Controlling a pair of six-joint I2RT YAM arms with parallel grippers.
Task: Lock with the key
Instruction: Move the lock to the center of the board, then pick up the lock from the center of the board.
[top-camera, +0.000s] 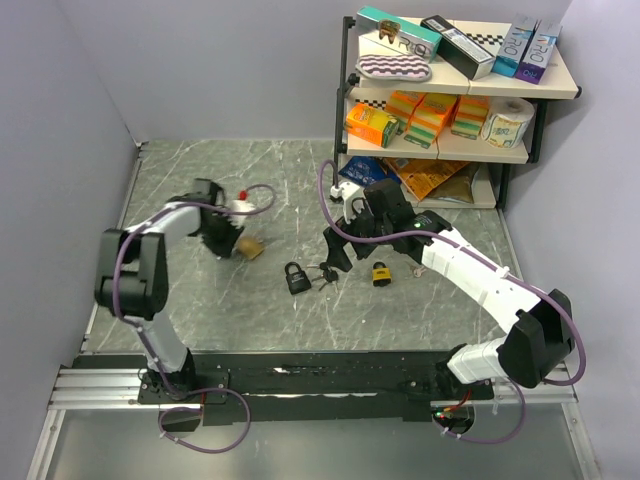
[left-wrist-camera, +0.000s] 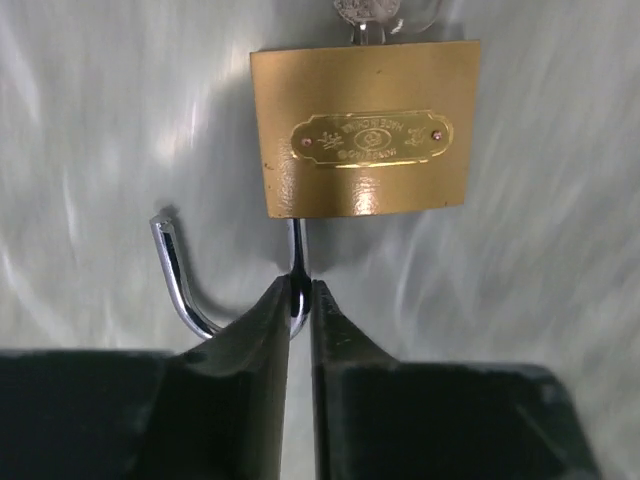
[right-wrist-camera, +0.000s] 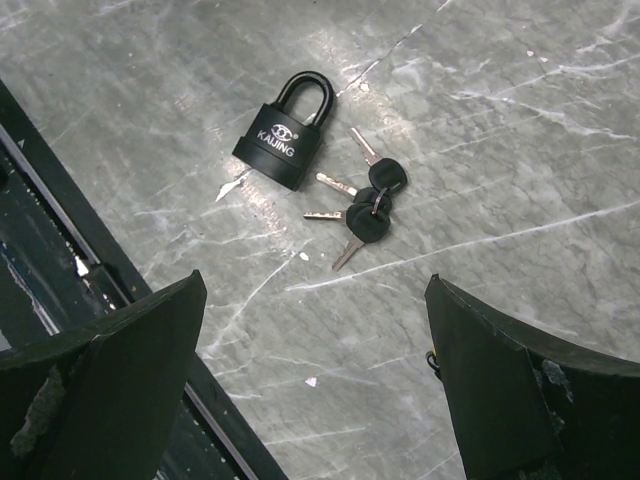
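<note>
A brass padlock (left-wrist-camera: 365, 140) is moving just over the marble table with its steel shackle (left-wrist-camera: 178, 280) swung open and a key (left-wrist-camera: 372, 12) in its far end. My left gripper (left-wrist-camera: 300, 290) is shut on the shackle's long leg; both also show in the top view, the gripper (top-camera: 226, 240) beside the brass padlock (top-camera: 251, 246). A black padlock (right-wrist-camera: 283, 135), closed, lies beside a bunch of black-headed keys (right-wrist-camera: 365, 205). My right gripper (right-wrist-camera: 315, 300) is open and empty, hovering above the table near them (top-camera: 345, 245).
A small yellow padlock (top-camera: 382, 274) lies under my right arm. A shelf unit (top-camera: 450, 95) with boxes, sponges and packets stands at the back right. The black base rail (right-wrist-camera: 60, 240) runs along the near edge. Grey walls close in the left side and the back.
</note>
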